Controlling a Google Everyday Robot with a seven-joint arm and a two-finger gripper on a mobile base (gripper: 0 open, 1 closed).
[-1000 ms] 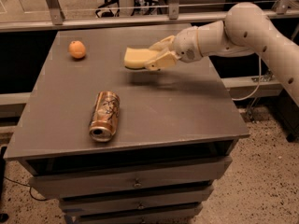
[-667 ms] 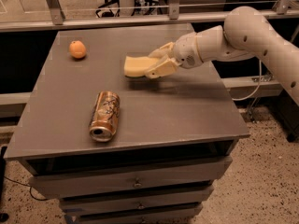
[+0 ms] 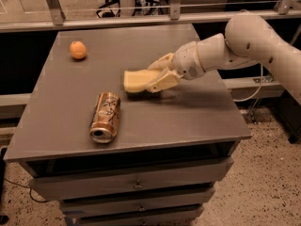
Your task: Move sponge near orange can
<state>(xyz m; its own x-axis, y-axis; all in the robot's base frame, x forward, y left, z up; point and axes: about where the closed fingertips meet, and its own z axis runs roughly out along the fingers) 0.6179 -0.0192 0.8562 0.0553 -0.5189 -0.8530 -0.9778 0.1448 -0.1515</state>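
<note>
The pale yellow sponge is held by my gripper, whose fingers are starting to open on its right end. The sponge sits low at the table surface, near the middle of the grey table. The orange can lies on its side with its silver top toward the front edge. It is just left of and in front of the sponge, a short gap apart. My white arm reaches in from the right.
A small round orange fruit sits at the table's back left. The table stands on a drawer cabinet. A metal rail runs behind the table.
My gripper has carried the sponge down and toward the front left, closer to the orange can. The can and the fruit have not moved.
</note>
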